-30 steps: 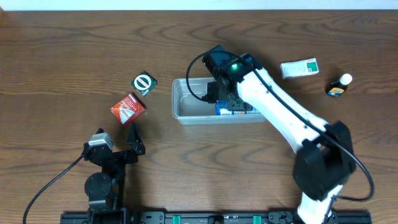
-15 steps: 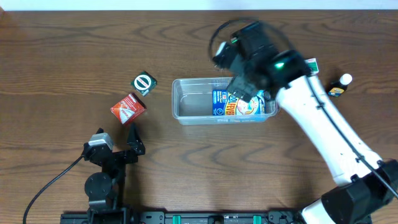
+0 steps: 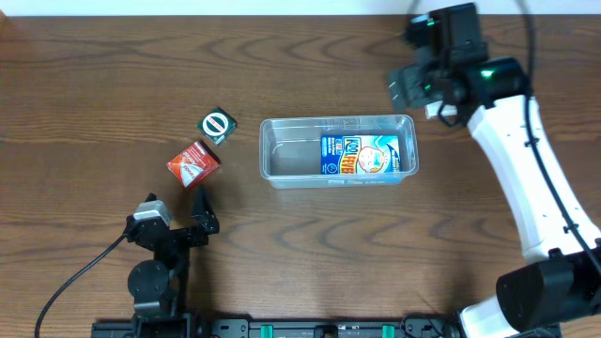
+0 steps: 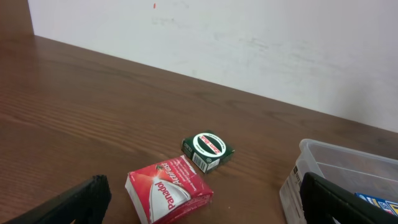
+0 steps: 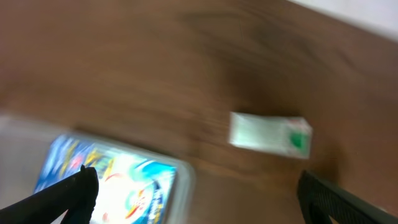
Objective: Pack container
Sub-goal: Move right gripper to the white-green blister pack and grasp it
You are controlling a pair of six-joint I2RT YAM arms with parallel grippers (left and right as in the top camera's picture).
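Observation:
The clear plastic container (image 3: 280, 176) lies at the middle of the table with a blue packet (image 3: 362, 155) flat inside it. My right gripper (image 3: 416, 87) is open and empty, up above the container's far right corner. The right wrist view is blurred; it shows the packet (image 5: 106, 180), the container's rim (image 5: 181, 174) and a white-and-green box (image 5: 270, 134) beyond. My left gripper (image 3: 200, 214) is open and empty near the front left. A red Panadol box (image 4: 168, 190) lies just ahead of its fingers (image 4: 205, 211), with a small green box (image 4: 208, 149) behind it.
In the overhead view the red box (image 3: 193, 161) and the green box (image 3: 218, 125) lie left of the container. The container's far left corner shows at the right of the left wrist view (image 4: 305, 177). The right arm covers the table's back right, partly hiding the white-and-green box there.
My right gripper has lifted out of the container and swung to the back right. The blue packet has stayed flat in the container. The left arm has not moved.

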